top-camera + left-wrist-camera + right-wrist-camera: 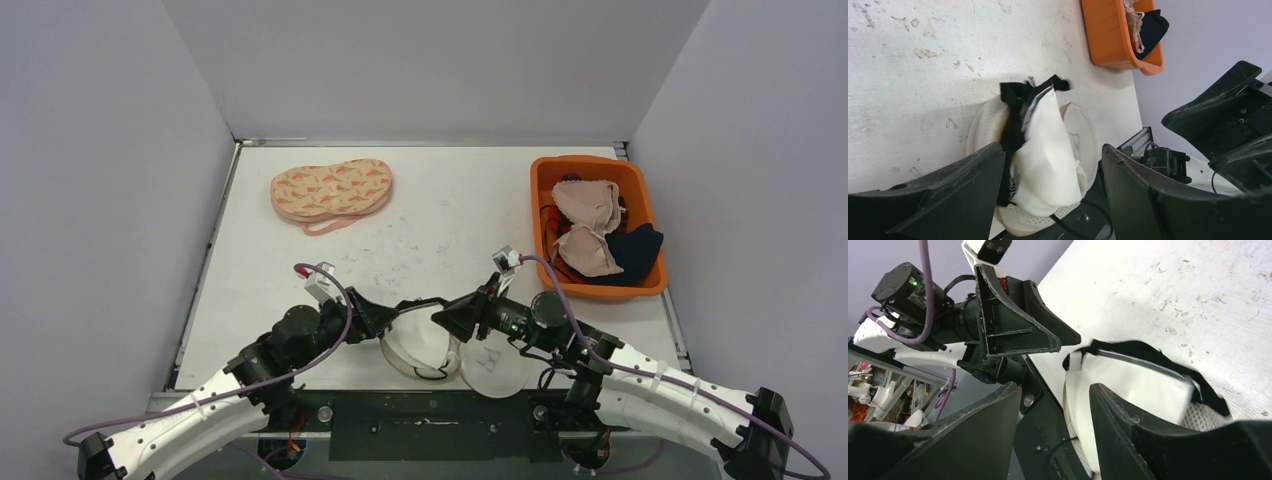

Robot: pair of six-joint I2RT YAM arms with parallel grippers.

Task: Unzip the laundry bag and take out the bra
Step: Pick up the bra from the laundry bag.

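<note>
Left fingers (948,200) stand spread with the bag's (1048,150) black-edged white cloth unclamped between them, right fingers (973,440) parted with some of it between them too, a detail the top view hides under both wrists at the bench's (450,200) near edge.

No legible text or labels anywhere.

You had soft, even overhead light on the white table (440,200); shadows were faint, pooling beneath the orange bin (600,292) at three o'clock. In the left wrist view the fingers (938,200) of the left gripper (1052,152) were dark, and the black strap (1060,82) blurred at twelve o'clock.
</note>
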